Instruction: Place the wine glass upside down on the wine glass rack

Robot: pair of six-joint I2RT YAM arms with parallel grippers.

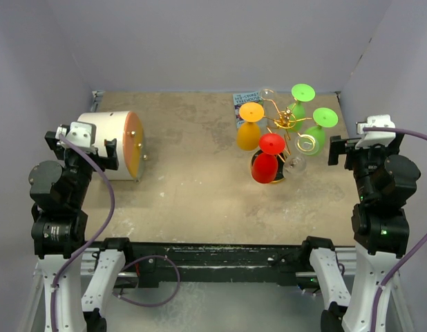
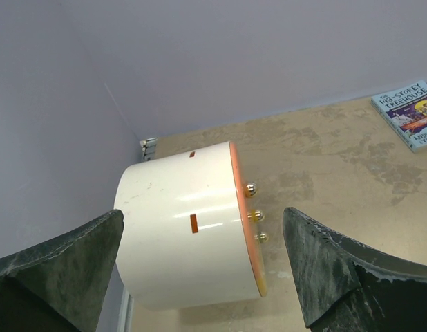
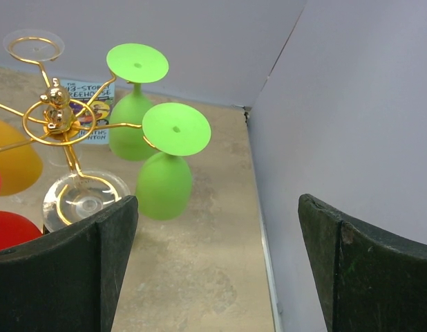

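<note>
Lilac-grey walls box in a worn beige tabletop (image 1: 193,138), and toward its far right stands the wine glass rack (image 1: 286,123), gold wire arms fanning from a central hub. Every glass in view hangs from it foot-up and bowl-down: a clear wine glass (image 1: 295,164) on the near ring, a red glass (image 1: 267,166) and an orange glass (image 1: 249,135) to its left, two green glasses (image 3: 164,183) on the wall side, and another clear one at the back. No glass stands loose on the table, so the placing step looks finished.

The right gripper (image 3: 218,200) hovers beside the rack near the right wall, fingers spread wide and empty. If anything remains, it calls only for keeping that arm clear of the wire arms, since a nudge could swing the glasses.

Well apart on the left, the left gripper (image 2: 202,214) is also parted and empty, facing a white drum (image 2: 186,221) lying on its side. A book (image 2: 410,111) lies behind the rack.
</note>
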